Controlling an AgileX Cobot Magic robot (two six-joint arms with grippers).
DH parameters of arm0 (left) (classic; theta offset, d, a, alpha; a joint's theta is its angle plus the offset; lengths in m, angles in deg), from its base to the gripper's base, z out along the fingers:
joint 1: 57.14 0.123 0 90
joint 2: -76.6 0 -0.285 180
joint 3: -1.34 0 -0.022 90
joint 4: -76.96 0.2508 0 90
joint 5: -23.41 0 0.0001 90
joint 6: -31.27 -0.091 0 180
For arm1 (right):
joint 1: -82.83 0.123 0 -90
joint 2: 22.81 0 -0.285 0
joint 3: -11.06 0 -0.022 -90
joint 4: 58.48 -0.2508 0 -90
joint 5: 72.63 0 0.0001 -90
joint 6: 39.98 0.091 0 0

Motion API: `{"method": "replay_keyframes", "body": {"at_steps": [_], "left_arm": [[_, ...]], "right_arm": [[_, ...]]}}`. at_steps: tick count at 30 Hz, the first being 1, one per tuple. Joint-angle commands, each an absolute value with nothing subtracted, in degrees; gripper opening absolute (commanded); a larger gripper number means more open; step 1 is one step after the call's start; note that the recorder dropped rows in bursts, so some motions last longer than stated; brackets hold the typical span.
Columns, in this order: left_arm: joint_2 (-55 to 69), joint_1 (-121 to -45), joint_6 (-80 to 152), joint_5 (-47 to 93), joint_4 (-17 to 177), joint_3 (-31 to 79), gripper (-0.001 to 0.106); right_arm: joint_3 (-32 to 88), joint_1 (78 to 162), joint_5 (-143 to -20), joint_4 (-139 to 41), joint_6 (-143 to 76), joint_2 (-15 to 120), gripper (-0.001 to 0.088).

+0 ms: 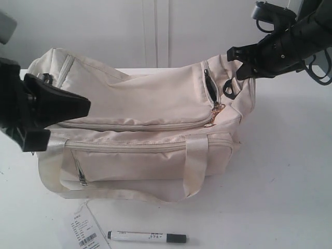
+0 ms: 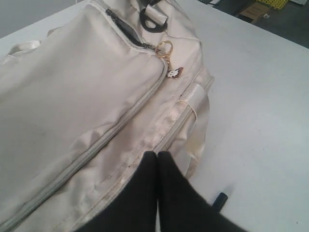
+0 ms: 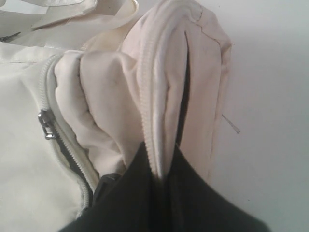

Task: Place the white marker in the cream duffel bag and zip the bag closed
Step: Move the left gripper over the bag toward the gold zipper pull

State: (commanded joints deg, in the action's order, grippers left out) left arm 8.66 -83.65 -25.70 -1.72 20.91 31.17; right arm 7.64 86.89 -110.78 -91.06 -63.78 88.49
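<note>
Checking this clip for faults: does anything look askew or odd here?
Yes: the right tool pinches the cream duffel bag at one end, bunching fabric beside the zipper; the white marker lies outside on the table.

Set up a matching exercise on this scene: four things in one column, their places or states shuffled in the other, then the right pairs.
Column one
1. white marker
2. right gripper
3. gold ring
4. paper label

Column two
A. shut on the end fabric of the cream duffel bag
B. printed with a barcode, flat on the table
C. hangs by the bag's top zipper
D. lies in front of the bag, black-capped

Pairs: 1-D, 2-A, 3-C, 4-B
</note>
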Motion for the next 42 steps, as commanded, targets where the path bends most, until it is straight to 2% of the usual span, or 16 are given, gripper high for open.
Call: {"method": "replay_keyframes", "body": {"at_steps": [8,14,22,28,31,36,42], "left_arm": [[1.63,-92.39,-25.70,3.49,20.91,27.39,0.000],[-3.79,-96.13,-25.12,3.82,20.31,23.28,0.000],[-9.43,-98.53,-27.88,-7.49,27.75,18.13,0.000],[-10.55,-98.53,-27.61,-17.22,46.73,17.33,0.000],[-10.55,-98.43,-18.17,-16.83,56.16,16.76,0.000],[-10.55,-98.43,12.27,-16.63,73.91,15.04,0.000],[-10.55,-98.43,30.91,-16.23,86.00,13.03,0.000]], "right_arm": [[7.64,86.89,-110.78,-91.06,-63.78,88.49,0.0000],[7.64,86.89,-110.78,-91.06,-63.78,88.49,0.0000],[7.64,86.89,-110.78,-91.06,-63.78,88.49,0.0000],[7.64,86.89,-110.78,-91.06,-63.78,88.49,0.0000],[7.64,86.89,-110.78,-91.06,-63.78,88.49,0.0000],[7.64,86.89,-110.78,-91.06,-63.78,88.49,0.0000],[7.64,86.89,-110.78,-91.06,-63.78,88.49,0.0000]]}}
